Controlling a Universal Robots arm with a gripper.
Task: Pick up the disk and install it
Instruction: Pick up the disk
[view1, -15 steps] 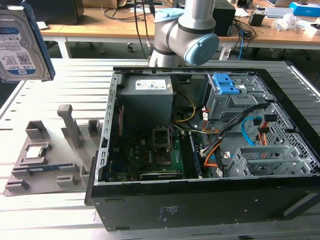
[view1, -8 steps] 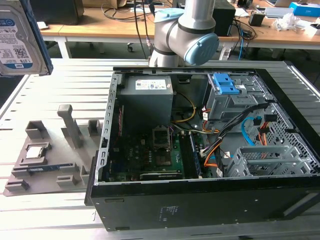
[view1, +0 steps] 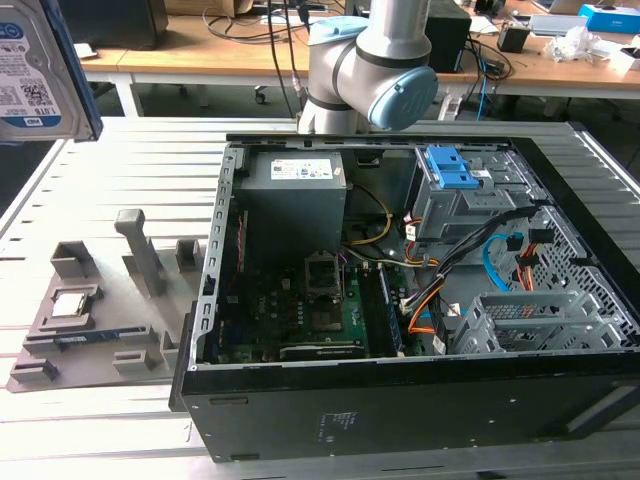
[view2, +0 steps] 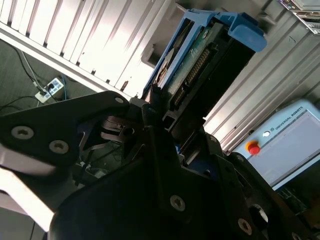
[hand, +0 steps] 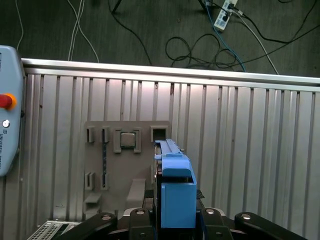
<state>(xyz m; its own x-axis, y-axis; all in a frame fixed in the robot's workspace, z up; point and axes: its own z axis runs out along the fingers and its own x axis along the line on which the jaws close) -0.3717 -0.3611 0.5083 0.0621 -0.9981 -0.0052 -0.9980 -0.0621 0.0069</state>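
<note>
Black gripper (hand: 176, 220) aloft, fingers clamped on either side of blue-railed silver disk (hand: 176, 185); grey arm (view1: 340, 75) bent at its blue-capped joint.

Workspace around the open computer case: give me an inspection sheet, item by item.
Surface: ribbed metal table carries the open computer case and a grey fixture tray.
Job's things: disk lifted clear of the table, blue rail showing.
Clutter: processor chip seated in the tray.
Grippers: gripper shut on the disk.
Cables: orange and blue wiring inside the case; loose cables on the floor.
Surroundings: teach pendant, power strip, desks behind.
</note>
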